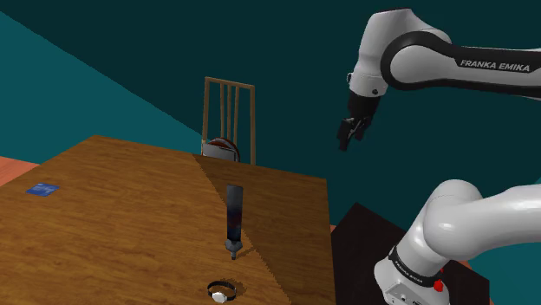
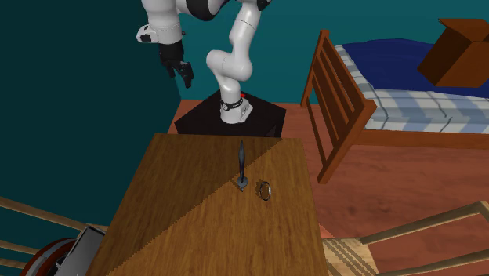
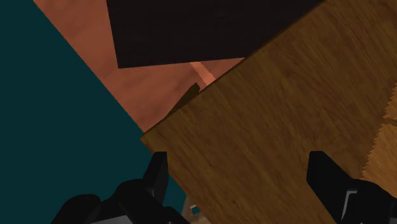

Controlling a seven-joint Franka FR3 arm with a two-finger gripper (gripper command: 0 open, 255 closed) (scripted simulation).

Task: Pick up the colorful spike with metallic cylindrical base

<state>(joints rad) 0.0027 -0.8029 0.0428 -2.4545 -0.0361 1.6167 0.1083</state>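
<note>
The spike (image 1: pixel 232 218) stands upright on the wooden table (image 1: pixel 130 217), a dark slender body on a small metallic cylindrical base, near the table's edge toward the stand. In the second exterior view the spike (image 2: pixel 242 163) rises near the table's far edge. My gripper (image 1: pixel 348 137) hangs high in the air, well above and to the shoulder view's right of the spike, open and holding nothing. From across the table, the gripper (image 2: pixel 183 75) sits over the table's far corner. In the wrist view the gripper (image 3: pixel 238 178) has its fingers wide apart over the table corner (image 3: pixel 267 133).
A wristwatch (image 1: pixel 222 292) lies close beside the spike; the watch (image 2: pixel 264 190) is on its right in the second exterior view. A small blue item (image 1: pixel 42 189) lies far left. A wooden chair (image 1: pixel 229 117) stands behind the table, with a wall (image 2: pixel 407 98) beyond.
</note>
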